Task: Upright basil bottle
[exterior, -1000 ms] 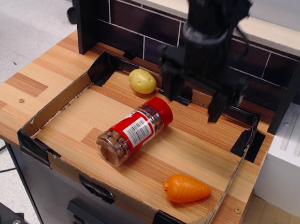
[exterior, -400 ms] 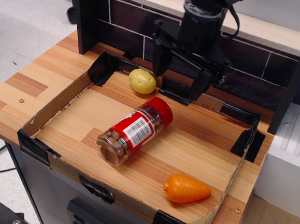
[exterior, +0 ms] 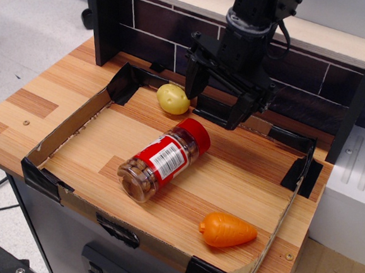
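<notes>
The basil bottle (exterior: 163,159) lies on its side in the middle of the cardboard tray (exterior: 76,117). It is a clear jar with brown lumpy contents and a red-and-white barcode label. Its red cap points to the back right and its base to the front left. My black gripper (exterior: 214,106) hangs open above the back of the tray, just behind and above the cap. Its jaws stand wide apart and hold nothing. It does not touch the bottle.
A yellow toy potato (exterior: 173,99) sits at the tray's back, left of my gripper. An orange toy carrot (exterior: 227,230) lies at the front right. A dark tiled back wall (exterior: 153,27) and a black post (exterior: 363,87) stand behind the tray.
My gripper has moved left and back toward the wall, and now hangs behind the bottle's cap. The bottle, potato and carrot have not moved.
</notes>
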Tool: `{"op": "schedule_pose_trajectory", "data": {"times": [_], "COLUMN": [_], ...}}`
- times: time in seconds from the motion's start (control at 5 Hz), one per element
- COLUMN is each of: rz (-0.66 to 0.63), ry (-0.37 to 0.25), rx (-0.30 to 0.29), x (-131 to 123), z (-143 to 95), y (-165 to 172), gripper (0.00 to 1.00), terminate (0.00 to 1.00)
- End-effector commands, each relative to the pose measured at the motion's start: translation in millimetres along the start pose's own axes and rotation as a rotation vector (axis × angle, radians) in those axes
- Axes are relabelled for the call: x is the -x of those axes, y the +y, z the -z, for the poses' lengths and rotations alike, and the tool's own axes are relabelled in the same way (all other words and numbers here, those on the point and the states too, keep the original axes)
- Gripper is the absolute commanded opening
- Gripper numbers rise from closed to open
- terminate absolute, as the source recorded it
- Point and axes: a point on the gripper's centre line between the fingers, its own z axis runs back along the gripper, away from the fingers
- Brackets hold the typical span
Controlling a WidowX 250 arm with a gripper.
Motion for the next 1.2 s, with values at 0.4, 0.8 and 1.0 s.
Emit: {"op": "schedule_pose_trajectory", "data": {"times": [0.4,0.8,1.0], "rz": [-0.035,-0.079,-0.081], "ry": [-0.085,-0.101,-0.104], "rx": [-0.049,-0.077,-0.075], "x": [6.0,10.2,8.3], "z": [20.7,40.9,47.2], "y": [19.3,16.4,10.9], "gripper": [1.00,1.00,1.00], "terminate": [0.00,0.00,0.00]}}
